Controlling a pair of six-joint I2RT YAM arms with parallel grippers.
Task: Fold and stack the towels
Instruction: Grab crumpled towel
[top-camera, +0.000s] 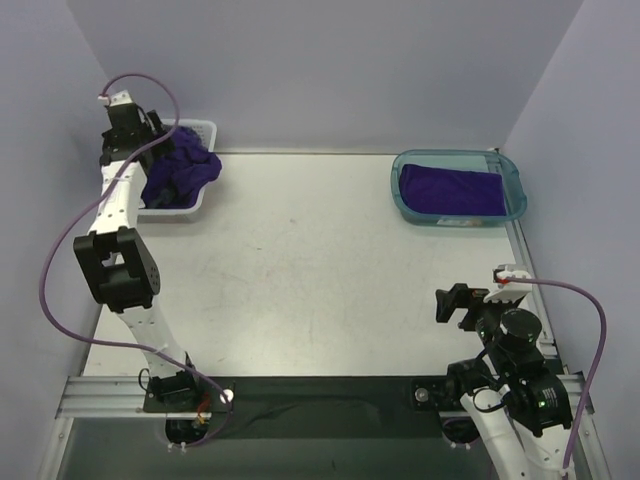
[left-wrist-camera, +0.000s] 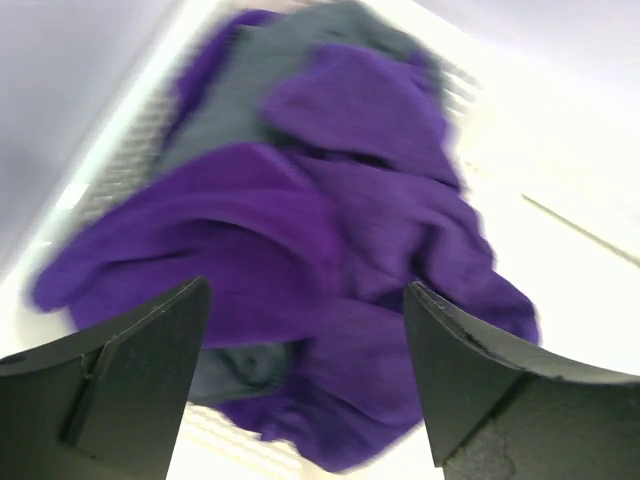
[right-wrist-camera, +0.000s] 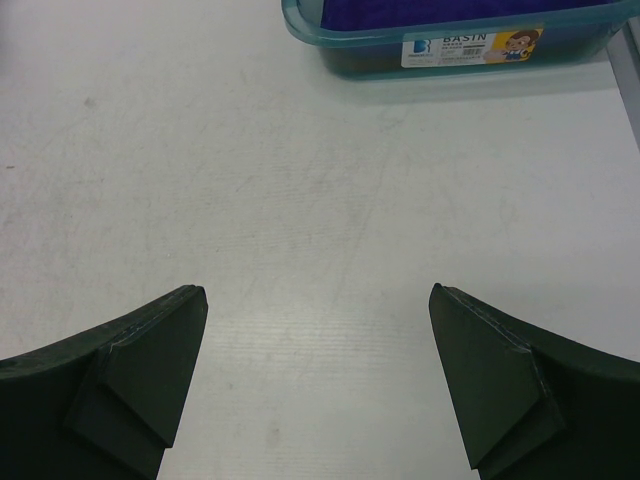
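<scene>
A heap of crumpled purple towels (top-camera: 182, 172) fills the white slotted basket (top-camera: 205, 130) at the far left; some spill over its right rim. My left gripper (top-camera: 158, 132) hangs over that heap. In the left wrist view it (left-wrist-camera: 305, 290) is open, its fingers apart just above the purple towels (left-wrist-camera: 330, 230), with nothing between them; a grey-looking cloth (left-wrist-camera: 235, 95) lies among the folds. A folded purple towel (top-camera: 450, 188) lies flat in the teal tray (top-camera: 405, 165) at the far right. My right gripper (top-camera: 455, 303) stands open above bare table (right-wrist-camera: 318, 295), holding nothing.
The teal tray (right-wrist-camera: 440, 45) shows at the top of the right wrist view, label facing me. The white table (top-camera: 320, 260) lies between basket and tray. A metal rail (top-camera: 530, 270) runs along the table's right edge. Walls close in at the back and both sides.
</scene>
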